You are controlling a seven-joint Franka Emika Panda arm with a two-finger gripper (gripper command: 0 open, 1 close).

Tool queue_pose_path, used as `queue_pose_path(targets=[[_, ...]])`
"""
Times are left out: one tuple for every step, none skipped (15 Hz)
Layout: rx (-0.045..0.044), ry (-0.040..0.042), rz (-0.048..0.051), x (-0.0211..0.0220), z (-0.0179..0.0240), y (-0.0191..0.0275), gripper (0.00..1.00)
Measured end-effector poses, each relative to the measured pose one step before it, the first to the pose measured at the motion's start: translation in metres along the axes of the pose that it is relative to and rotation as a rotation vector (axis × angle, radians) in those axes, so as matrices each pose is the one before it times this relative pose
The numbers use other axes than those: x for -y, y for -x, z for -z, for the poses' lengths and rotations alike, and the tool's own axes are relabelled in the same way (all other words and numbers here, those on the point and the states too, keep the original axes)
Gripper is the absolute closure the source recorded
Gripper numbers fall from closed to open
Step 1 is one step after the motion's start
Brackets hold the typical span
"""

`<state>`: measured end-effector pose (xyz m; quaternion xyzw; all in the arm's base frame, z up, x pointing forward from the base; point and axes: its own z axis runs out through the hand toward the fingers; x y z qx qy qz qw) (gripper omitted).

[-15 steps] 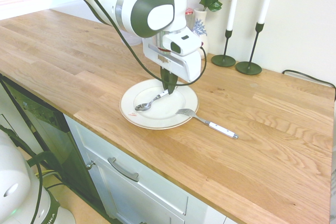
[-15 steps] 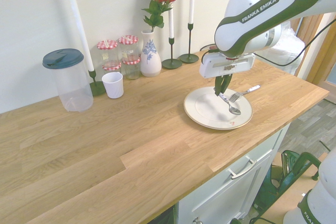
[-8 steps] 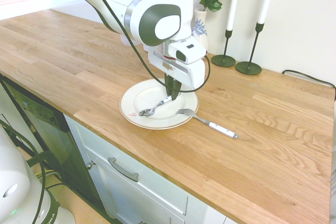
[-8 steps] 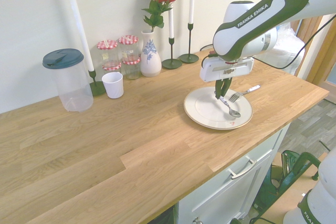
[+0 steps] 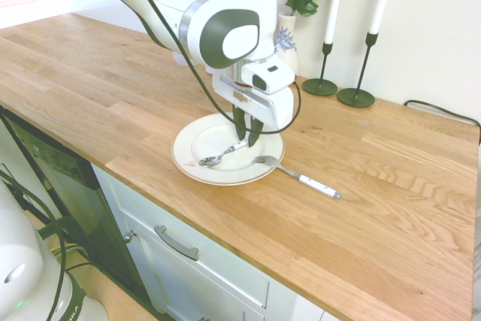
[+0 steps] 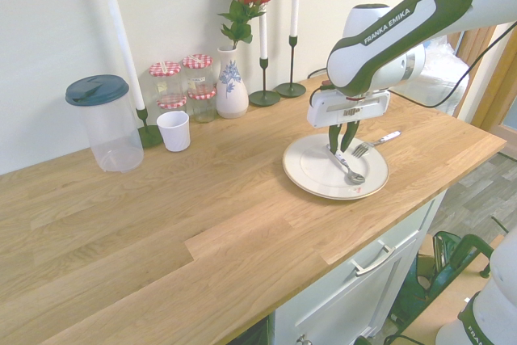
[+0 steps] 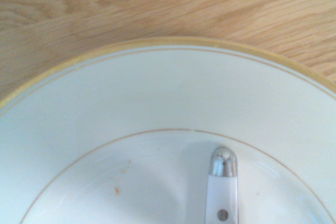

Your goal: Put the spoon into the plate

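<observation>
The white plate (image 5: 189, 139) with its thin gold rim line sits near the counter's front edge. The small silver spoon (image 5: 224, 152) lies in it, bowl toward the front rim by a small red mark. My gripper (image 5: 246, 140) points straight down over the spoon's handle end, its fingers slightly apart on either side of the handle, so it stands open. The second exterior view shows the same: gripper (image 6: 342, 149), spoon (image 6: 346, 166) lying flat on the plate (image 6: 311, 169). Up close in the wrist view are the plate (image 7: 157, 93) and the spoon's handle tip (image 7: 222, 182).
A white-handled fork (image 5: 297, 177) lies beside the plate, its tines over the rim. Two dark candlesticks (image 5: 338, 89) and a rose vase (image 6: 232, 86) stand along the wall, with jars (image 6: 182, 82), a white cup (image 6: 174, 131) and a lidded plastic jug (image 6: 105, 123) further along.
The gripper came down with the spoon until it lay flat in the plate. Its fingers have now parted from the handle.
</observation>
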<state>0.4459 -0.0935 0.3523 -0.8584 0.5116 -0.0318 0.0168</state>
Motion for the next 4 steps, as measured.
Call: queue_pose_path(targets=[[-0.00607,-0.0098,0.01302,0.001,0.00591,0.00077,0.0],[-0.00452,-0.01149,0.0249,0.00043,0.01069,0.00214,0.0],[0.00115,-0.00749,0.03478,-0.00032,0.0144,0.00477,0.0],[0.00359,-0.00333,0.0435,-0.00016,0.01746,0.00838,0.0]])
